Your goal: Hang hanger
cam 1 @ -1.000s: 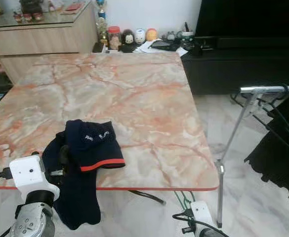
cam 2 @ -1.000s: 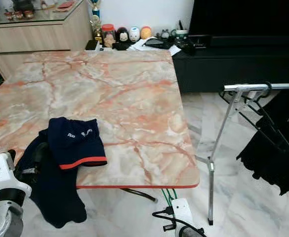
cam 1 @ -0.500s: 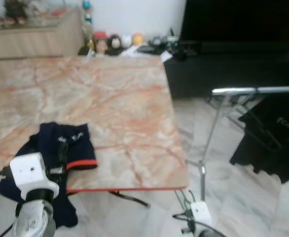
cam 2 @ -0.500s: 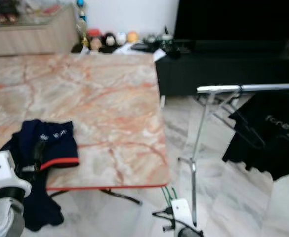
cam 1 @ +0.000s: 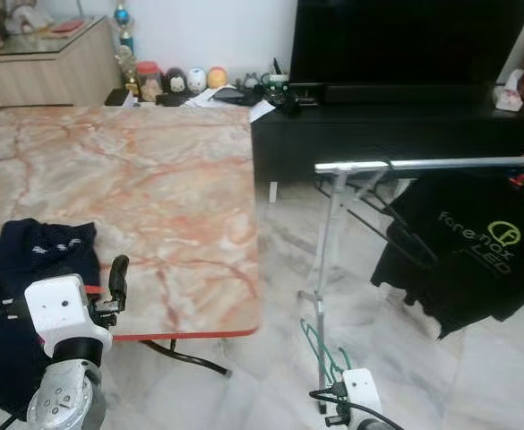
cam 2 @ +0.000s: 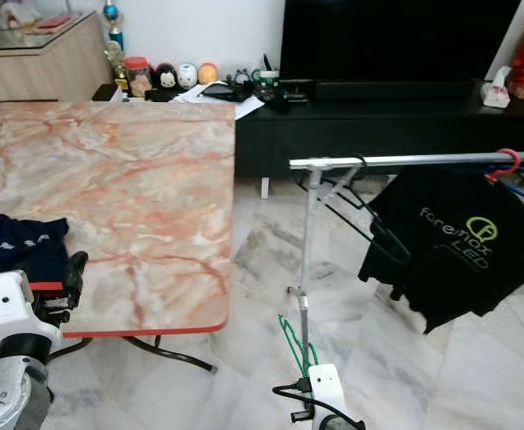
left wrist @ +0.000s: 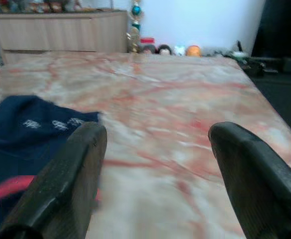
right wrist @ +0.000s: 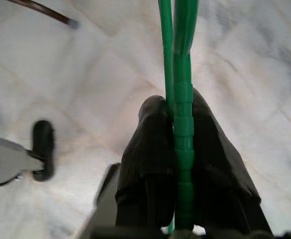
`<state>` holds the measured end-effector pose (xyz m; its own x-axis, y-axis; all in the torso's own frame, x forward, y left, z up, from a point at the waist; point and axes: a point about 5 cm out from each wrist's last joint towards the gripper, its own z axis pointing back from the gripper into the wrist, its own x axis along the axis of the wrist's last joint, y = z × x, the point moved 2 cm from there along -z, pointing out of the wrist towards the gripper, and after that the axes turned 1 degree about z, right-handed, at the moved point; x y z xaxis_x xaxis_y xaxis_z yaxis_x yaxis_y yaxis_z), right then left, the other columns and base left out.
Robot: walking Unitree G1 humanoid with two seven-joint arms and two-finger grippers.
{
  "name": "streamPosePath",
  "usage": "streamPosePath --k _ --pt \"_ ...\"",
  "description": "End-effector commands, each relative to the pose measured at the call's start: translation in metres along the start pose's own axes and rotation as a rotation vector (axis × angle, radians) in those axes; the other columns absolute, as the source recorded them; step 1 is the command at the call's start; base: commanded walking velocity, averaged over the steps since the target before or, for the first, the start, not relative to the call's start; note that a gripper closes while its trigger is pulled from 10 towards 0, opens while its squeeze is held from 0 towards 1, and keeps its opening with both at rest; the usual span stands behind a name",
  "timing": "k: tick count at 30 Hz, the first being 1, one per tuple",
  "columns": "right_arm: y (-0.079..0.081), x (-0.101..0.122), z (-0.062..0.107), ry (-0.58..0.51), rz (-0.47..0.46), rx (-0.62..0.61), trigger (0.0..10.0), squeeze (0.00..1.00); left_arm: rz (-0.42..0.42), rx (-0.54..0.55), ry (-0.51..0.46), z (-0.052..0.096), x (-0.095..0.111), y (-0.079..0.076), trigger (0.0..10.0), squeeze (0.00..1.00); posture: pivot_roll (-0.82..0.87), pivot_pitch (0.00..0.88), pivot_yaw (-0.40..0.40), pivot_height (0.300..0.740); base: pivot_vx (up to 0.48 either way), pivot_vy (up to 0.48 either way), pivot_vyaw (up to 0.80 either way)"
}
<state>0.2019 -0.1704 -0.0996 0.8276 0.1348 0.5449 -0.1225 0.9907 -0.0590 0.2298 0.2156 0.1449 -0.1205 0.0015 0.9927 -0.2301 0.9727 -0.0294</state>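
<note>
Green hanger [right wrist: 179, 99] was clamped in the right pincer [right wrist: 177, 144] low over the floor, not yet on the rail [cam 2: 396, 161]; left pincer [left wrist: 155, 164], spread and holding nothing, hovered at the table [cam 1: 154, 179].

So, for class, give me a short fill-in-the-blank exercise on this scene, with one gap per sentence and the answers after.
1. The right gripper is shut on a ______ hanger.
2. The black T-shirt hangs from the clothes ______.
3. The navy garment lies on the marble-patterned ______.
4. The left gripper has its fingers ______, with nothing between them.

Missing words: green; rail; table; open
</note>
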Motion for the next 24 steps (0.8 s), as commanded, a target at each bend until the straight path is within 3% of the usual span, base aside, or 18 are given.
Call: streamPosePath --k 1,21,24 --pt "-0.001 0.000 0.000 -0.002 -0.001 -0.001 10.0 0.00 -0.014 -0.003 -0.017 -0.001 0.004 -0.002 10.0 0.00 0.06 0.010 0.010 0.740 0.000 -0.360 0.00" --pt "0.000 0.000 0.000 -0.002 -0.003 0.003 10.0 0.00 -0.047 -0.043 0.025 0.001 -0.006 -0.006 10.0 0.00 0.06 0.013 0.014 0.740 0.000 -0.359 0.00" --pt "0.001 -0.001 0.000 -0.002 -0.003 0.005 10.0 0.00 -0.050 -0.043 0.090 0.009 -0.024 -0.005 10.0 0.00 0.06 0.012 0.018 0.740 0.000 -0.217 0.00"
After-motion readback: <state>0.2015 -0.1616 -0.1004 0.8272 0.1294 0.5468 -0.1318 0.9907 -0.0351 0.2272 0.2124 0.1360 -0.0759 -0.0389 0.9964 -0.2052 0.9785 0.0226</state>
